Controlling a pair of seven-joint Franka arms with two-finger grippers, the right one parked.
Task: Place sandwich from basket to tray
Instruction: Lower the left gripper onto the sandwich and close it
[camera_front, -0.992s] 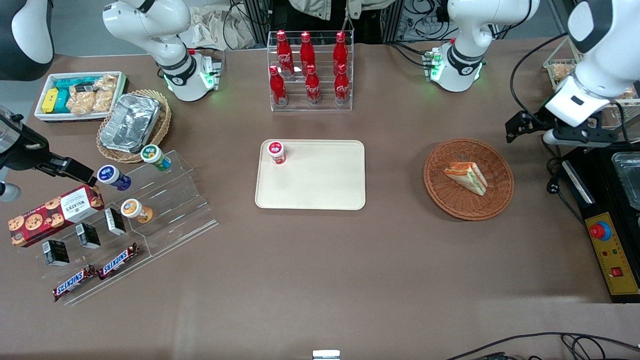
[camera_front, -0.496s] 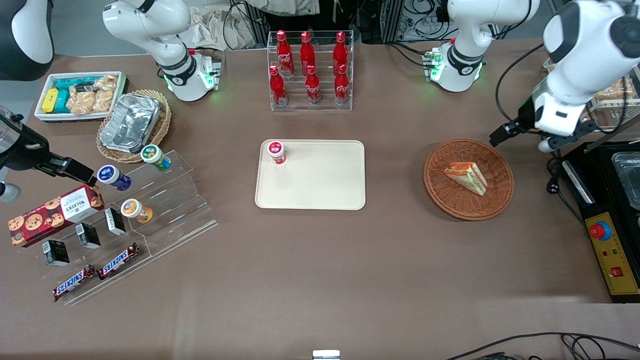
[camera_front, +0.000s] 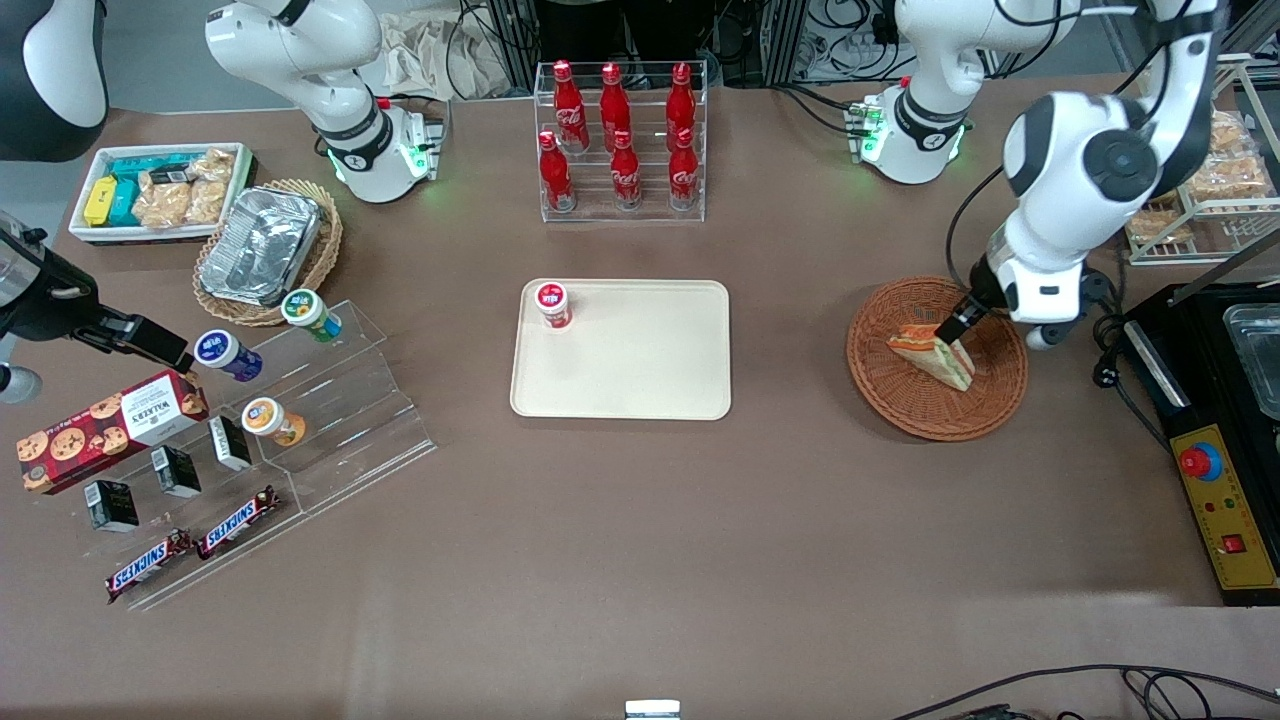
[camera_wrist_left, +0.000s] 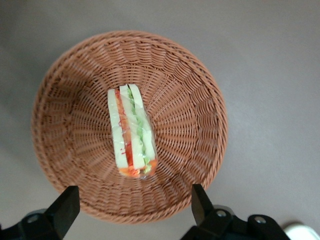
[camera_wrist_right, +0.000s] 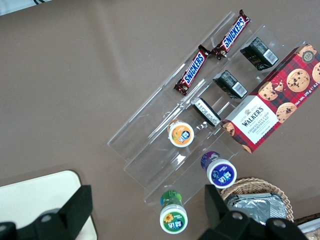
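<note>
The gripper (camera_wrist_left: 132, 207) hung above the basket (camera_wrist_left: 75, 90) with its fingers (camera_wrist_left: 65, 207) spread wide. The sandwich (camera_wrist_left: 131, 132) lay in the middle of the basket, below and between the fingers, untouched. The tray (camera_front: 640, 370) sat well apart from the fingers on the worktop (camera_front: 640, 550).

We are seeing a clear stand (camera_wrist_right: 165, 150) lying near the parked claw (camera_wrist_right: 145, 210), carrying Snickers bars (camera_wrist_right: 212, 52), cups (camera_wrist_right: 181, 134), black boxes (camera_wrist_right: 230, 83) and a Walkers box (camera_wrist_right: 272, 107); the tray (camera_wrist_right: 37, 197) corner is sitting beside the claw.
</note>
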